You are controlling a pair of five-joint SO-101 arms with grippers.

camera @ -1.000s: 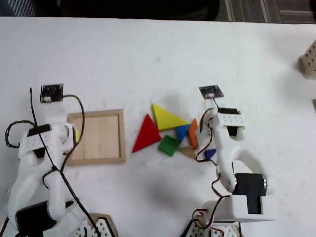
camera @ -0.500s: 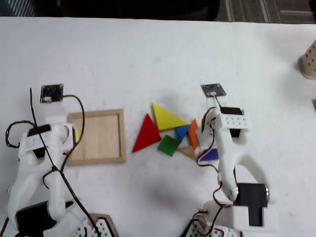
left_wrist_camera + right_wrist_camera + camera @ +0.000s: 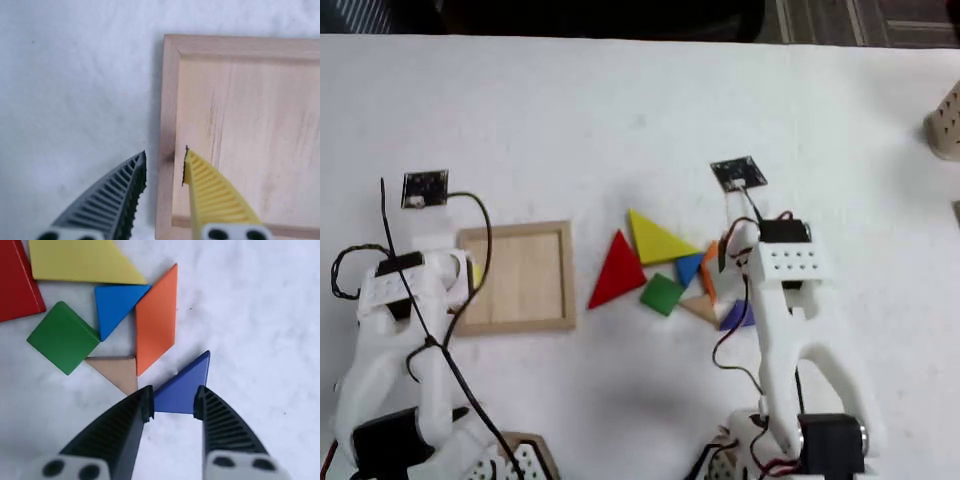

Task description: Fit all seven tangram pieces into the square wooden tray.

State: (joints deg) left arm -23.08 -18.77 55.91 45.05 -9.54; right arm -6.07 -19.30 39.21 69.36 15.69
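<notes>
The square wooden tray point(image 3: 515, 277) lies at the left with nothing in it. My left gripper point(image 3: 165, 160) is open, with the black finger point(image 3: 120, 195) outside the tray's rim point(image 3: 167, 100) and the yellow finger point(image 3: 210, 195) over the tray floor. The pieces lie in a cluster to the tray's right: red triangle point(image 3: 617, 268), yellow triangle point(image 3: 658, 240), small blue triangle point(image 3: 116, 302), green square point(image 3: 64, 336), orange parallelogram point(image 3: 156, 322) and tan triangle point(image 3: 120, 372). My right gripper point(image 3: 172, 402) is open, its tips flanking the dark blue triangle point(image 3: 182, 387) on the table.
The right arm point(image 3: 785, 262) hangs over the cluster's right side and hides part of it. Cables run along both arms. A pale perforated object point(image 3: 946, 122) stands at the far right edge. White table stretches behind the pieces.
The right arm has drawn back toward its base, bringing its fingers around the dark blue triangle. The left arm and the tray have not moved.
</notes>
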